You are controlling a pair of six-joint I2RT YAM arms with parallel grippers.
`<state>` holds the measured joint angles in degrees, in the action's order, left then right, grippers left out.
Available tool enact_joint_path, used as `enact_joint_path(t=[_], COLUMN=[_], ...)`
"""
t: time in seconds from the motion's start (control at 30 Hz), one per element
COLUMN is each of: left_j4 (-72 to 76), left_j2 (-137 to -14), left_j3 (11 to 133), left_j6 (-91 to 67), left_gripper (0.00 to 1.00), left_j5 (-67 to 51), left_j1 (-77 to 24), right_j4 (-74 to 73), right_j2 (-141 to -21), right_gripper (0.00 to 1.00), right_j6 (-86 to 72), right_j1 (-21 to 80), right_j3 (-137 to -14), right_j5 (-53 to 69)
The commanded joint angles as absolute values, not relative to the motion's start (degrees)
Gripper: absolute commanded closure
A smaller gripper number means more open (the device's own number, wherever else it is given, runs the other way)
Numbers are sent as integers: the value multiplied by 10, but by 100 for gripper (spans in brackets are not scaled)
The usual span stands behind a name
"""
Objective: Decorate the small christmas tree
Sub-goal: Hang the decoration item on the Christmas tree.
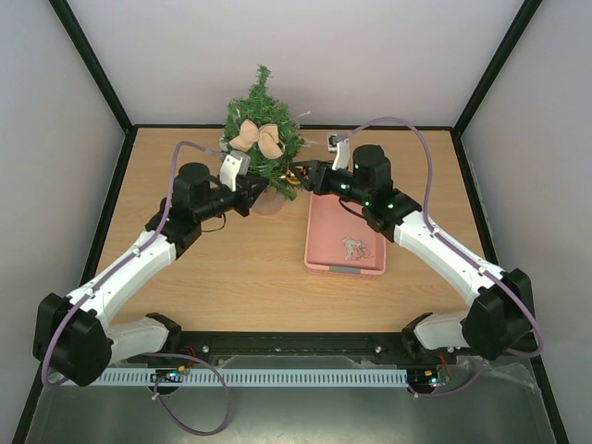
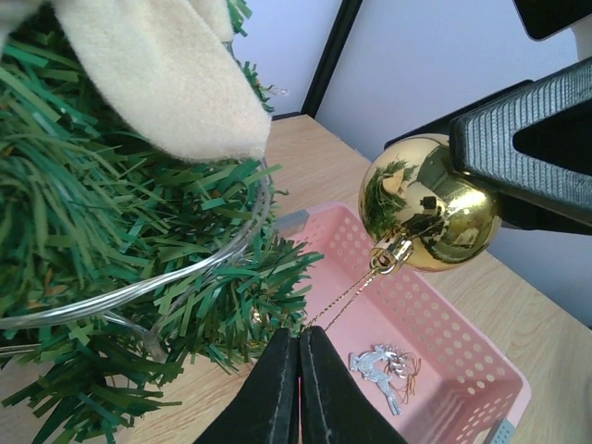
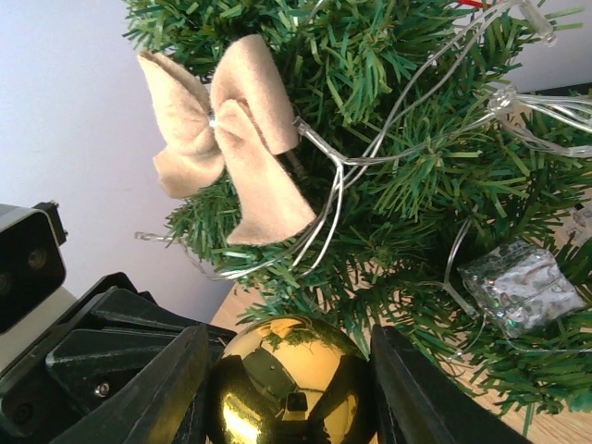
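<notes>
Right wrist: my R claw clamps gold ball by tree (L claw pinched shut on its string).

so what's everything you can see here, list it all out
christmas tree: 1, dark green, far middle of the table
bow: 1, beige, on the tree
light wire: 1, clear, wound through the branches
gift ornament: 1, silver, low on the tree
ball: 1, gold, held beside the tree
thread: 1, gold, running down from the ball's cap
basket: 1, pink, right of the tree
reindeer ornament: 1, silver, in the basket
table: 1, wood, under it all
left gripper: 1, black, closed, seems to pinch the thread
right gripper: 1, black, clamped on the ball
</notes>
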<state>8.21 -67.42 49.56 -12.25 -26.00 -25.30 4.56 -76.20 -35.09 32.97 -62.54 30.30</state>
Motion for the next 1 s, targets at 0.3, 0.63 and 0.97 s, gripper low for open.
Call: enact_joint_path(t=[0.3,0.63,0.97], left_j4=[94,105,129], left_j2=[-702,-714,-717], left_j3=[516,516,507], left_j6=[-146,-147,-132], left_gripper=[97,97,96], left_j5=[-244,-252,-285], left_j1=[-249,-249,-249], right_j4=[49,49,53], right_j2=[-794,-801,-800], right_gripper=[59,59,59], right_j6=[-316,-295,-265], right_j1=[330,330,330], right_j3=[-664,-663,-658], right_j5=[279,257,237])
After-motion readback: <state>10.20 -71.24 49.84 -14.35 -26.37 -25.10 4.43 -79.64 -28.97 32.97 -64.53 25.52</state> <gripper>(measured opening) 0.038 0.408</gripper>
